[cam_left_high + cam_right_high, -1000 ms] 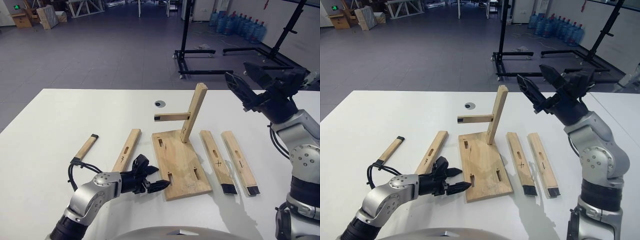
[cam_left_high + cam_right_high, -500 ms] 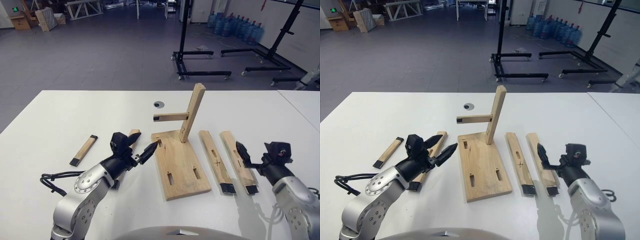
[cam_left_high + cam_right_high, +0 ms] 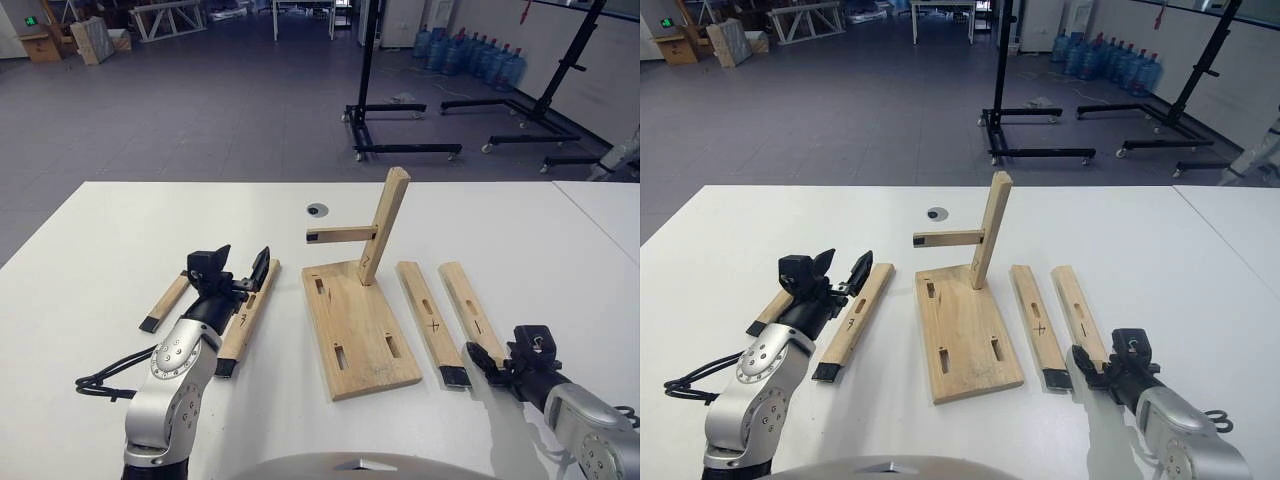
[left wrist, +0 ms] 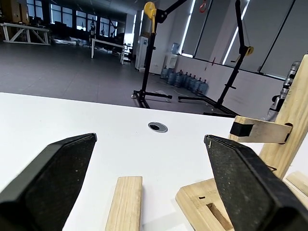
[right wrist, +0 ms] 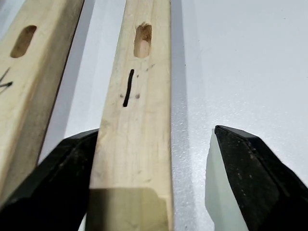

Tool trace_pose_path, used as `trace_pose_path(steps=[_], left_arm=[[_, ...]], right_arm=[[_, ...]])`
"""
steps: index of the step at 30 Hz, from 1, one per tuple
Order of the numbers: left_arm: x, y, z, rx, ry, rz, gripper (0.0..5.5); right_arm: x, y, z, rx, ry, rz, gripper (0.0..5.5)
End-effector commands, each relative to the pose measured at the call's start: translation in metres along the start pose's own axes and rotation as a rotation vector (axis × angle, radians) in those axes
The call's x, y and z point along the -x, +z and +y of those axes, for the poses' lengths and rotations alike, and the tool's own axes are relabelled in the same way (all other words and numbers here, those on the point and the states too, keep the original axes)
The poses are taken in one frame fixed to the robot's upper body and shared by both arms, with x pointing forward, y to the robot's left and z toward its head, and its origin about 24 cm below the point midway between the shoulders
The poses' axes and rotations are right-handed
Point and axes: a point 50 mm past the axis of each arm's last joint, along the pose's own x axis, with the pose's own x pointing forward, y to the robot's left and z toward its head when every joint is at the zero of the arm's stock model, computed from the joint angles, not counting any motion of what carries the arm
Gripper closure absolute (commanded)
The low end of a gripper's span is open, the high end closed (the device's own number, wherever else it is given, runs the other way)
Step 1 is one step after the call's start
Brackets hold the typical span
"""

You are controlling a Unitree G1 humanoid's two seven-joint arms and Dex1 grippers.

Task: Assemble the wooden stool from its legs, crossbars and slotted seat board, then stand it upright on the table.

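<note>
Right wrist view: my right gripper [image 5: 156, 132] gapes wide astride the outer leg [image 5: 144, 67], three o'clock of the seat board [image 3: 968, 340]. Likely stiff and light; I'd pinch its edges

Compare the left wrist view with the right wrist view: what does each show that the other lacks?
Left wrist: the left gripper open at a leg end, the seat board corner, the upright leg with its crossbar, a table hole. Right wrist: the right gripper open astride the line-marked leg, a neighbouring leg. Both: white table.
</note>
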Motion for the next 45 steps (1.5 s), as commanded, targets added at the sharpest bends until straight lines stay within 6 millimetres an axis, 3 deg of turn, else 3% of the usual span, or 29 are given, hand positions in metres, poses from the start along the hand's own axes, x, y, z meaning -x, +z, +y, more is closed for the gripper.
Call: trace_pose_path(steps=[1, 5, 10, 14, 17, 22, 24, 28, 33, 38, 45], left_arm=[[-0.007, 0.002, 0.0, -0.008, 0.012, -0.022, 1.38], [-0.012, 0.004, 0.004, -0.013, 0.033, -0.042, 1.38], [-0.018, 0.0, 0.011, -0.021, 0.091, -0.035, 1.38], [-0.023, 0.002, 0.016, -0.043, 0.103, -0.044, 1.38], [-0.027, 0.007, 0.02, -0.053, 0.093, -0.066, 1.38], [-0.032, 0.024, 0.017, 0.028, -0.02, -0.149, 1.38], [-0.031, 0.026, 0.012, 0.153, -0.154, -0.165, 1.38], [-0.022, 0.03, -0.002, 0.304, -0.499, -0.15, 1.38], [-0.013, 0.051, -0.012, 0.488, -0.879, -0.165, 1.38], [-0.021, 0.056, -0.019, 0.491, -1.023, -0.13, 1.38], [-0.023, 0.059, -0.023, 0.524, -1.075, -0.104, 1.38]], right_arm=[[-0.011, -0.049, -0.017, -0.062, -0.012, 0.202, 2.28], [-0.02, -0.059, -0.025, -0.1, 0.002, 0.211, 3.23], [-0.03, -0.039, -0.018, -0.065, 0.038, 0.118, 3.49], [-0.04, 0.02, -0.004, 0.03, 0.068, -0.133, 3.49], [-0.038, 0.091, 0.013, 0.051, 0.081, -0.412, 3.49], [-0.007, 0.189, 0.028, -0.002, 0.171, -0.927, 3.49], [0.006, 0.206, 0.05, 0.046, 0.36, -1.054, 3.49], [0.016, 0.196, 0.097, 0.143, 0.803, -1.017, 3.49], [0.001, 0.142, 0.141, 0.063, 1.303, -0.693, 3.49], [-0.013, 0.132, 0.158, -0.006, 1.466, -0.607, 3.49], [-0.009, 0.123, 0.168, -0.001, 1.635, -0.499, 3.49]])
